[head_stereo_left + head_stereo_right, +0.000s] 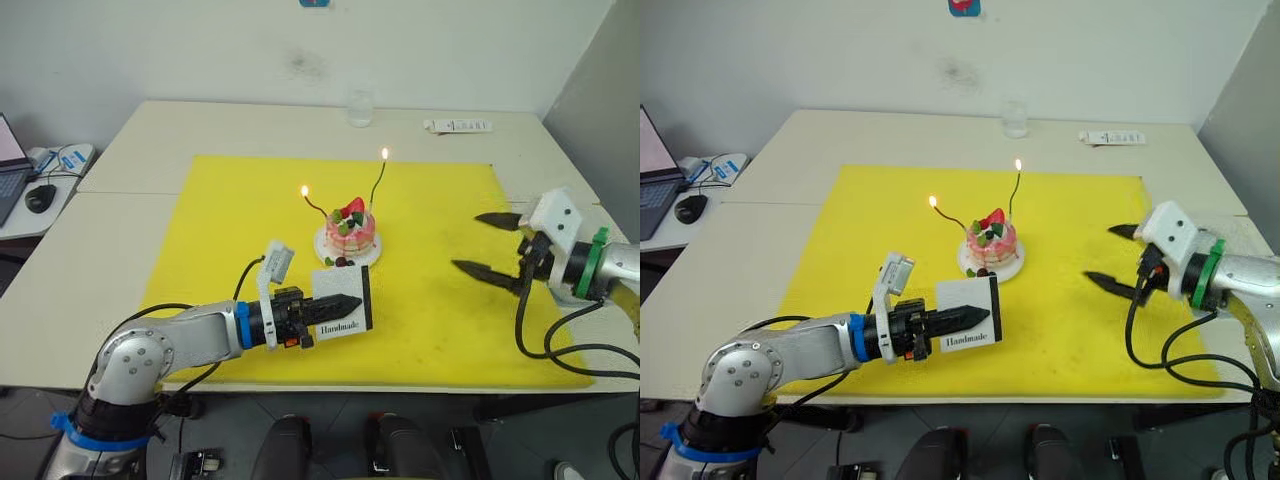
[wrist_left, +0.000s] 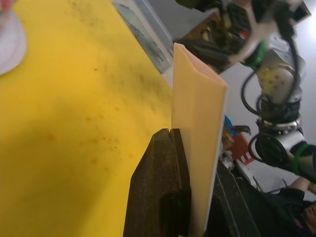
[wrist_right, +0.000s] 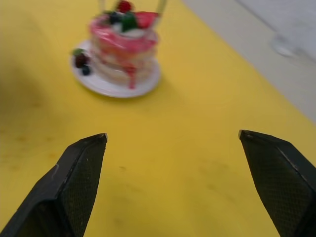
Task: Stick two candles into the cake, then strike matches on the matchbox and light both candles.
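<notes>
Both candles (image 1: 378,180) burn in the cake (image 1: 350,231). The left gripper (image 1: 345,302) clamps the matchbox (image 1: 343,303) near it; the right gripper (image 1: 483,243) gapes wide, empty.

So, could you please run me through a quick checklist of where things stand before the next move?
1. Both candles stand in the cake: ok.
2. Both candles lit: ok, a flame burns on the left candle and on the right candle.
3. Left gripper holds the matchbox firmly: ok, fingers shut on it, box lifted off the yellow mat.
4. Right gripper free: ok, fingers wide open, nothing between them.
5. Right gripper apart from the cake: ok, it hovers well to the cake's right.
6. Spent matches put down safely: cannot tell.
</notes>
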Motion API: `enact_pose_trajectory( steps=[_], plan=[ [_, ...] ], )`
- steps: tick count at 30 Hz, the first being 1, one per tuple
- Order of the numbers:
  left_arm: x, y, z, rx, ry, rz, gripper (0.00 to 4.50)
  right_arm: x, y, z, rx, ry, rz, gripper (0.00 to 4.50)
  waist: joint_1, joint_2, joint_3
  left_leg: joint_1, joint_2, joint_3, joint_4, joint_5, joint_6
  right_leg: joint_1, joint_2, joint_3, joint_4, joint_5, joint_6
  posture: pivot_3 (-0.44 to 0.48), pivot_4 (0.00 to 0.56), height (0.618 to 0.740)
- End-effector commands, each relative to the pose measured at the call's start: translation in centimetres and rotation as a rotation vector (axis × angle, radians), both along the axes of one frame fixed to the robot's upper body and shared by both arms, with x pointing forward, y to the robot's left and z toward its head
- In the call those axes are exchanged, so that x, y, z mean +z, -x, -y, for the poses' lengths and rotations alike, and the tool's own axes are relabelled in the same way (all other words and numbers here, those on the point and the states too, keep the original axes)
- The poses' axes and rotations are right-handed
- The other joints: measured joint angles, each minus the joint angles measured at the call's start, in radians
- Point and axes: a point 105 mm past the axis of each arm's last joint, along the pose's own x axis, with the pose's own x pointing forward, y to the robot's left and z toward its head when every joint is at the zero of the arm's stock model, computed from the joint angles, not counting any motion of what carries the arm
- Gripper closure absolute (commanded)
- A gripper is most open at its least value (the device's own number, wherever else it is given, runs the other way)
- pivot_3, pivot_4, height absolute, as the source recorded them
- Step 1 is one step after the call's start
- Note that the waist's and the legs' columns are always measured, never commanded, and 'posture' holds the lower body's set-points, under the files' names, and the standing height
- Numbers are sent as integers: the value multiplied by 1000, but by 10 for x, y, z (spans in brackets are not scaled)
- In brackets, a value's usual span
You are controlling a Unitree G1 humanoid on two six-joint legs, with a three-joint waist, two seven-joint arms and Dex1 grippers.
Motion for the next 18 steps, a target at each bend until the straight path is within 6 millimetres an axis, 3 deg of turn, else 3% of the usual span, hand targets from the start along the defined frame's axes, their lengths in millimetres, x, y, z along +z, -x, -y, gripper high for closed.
enact_pose_trajectory(
  steps=[1, 10, 18],
  plan=[
    [-2, -9, 9, 24, 34, -108, 4500, -5, 29, -29, 200, 24, -61, 30, 2, 0, 0, 0, 0, 0, 0, 0, 0, 0, -1, 0, 0, 0, 0, 0, 150, 740],
    [-34, -21, 30, 34, -44, -318, 4500, -14, 38, -42, 299, 81, -55, 30, 3, 0, 0, 2, 0, 0, 1, 0, 0, 2, -1, 0, 0, 0, -1, 0, 150, 740],
    [-54, -21, 28, 40, -141, -427, 4500, -13, 31, -49, 264, 38, -32, 30, 1, 0, 0, 2, 0, -1, 0, 0, 0, 2, -1, 0, 1, 0, 0, 0, 150, 740]
  ],
)
